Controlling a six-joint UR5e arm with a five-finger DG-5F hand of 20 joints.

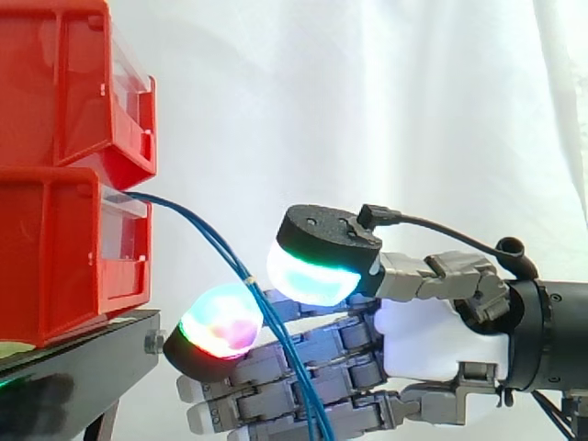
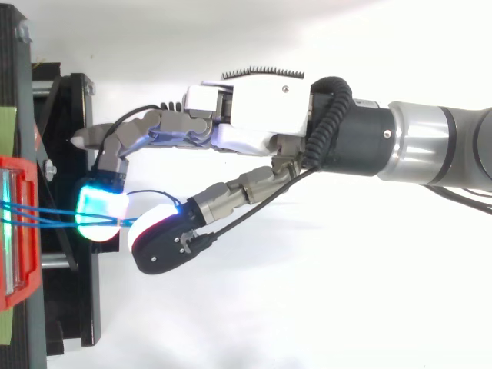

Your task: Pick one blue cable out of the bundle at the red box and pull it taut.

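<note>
Two red bins stacked at the left edge of the side view, upper bin (image 1: 55, 92) over lower bin (image 1: 46, 257), both seated on a black stand (image 1: 83, 358) before a white curtain (image 1: 386, 92). Clear front panels on both; contents behind them too hazy to make out.

Issuing from the top front of the lower bin, just under the upper one: a thin bundle of blue cables (image 1: 207, 234), strands close together. From there curving rightward and down toward lower centre, bowed rather than straight, then crossing the front of the hand (image 1: 432, 335) and leaving by the bottom edge.

Hand entering from the right, about level with the stand's top, reaching leftward, forward end near the stand but apart from the bins.

From above: bins at the left edge, cables (image 2: 46, 214) running almost straight rightward off them, over the stand (image 2: 77, 307), into the forward end of the hand (image 2: 261, 108) at centre left, with one small loop rising just past that spot. Touching the hand there, plainly; whether clamped or only lying against it, impossible to tell.
</note>
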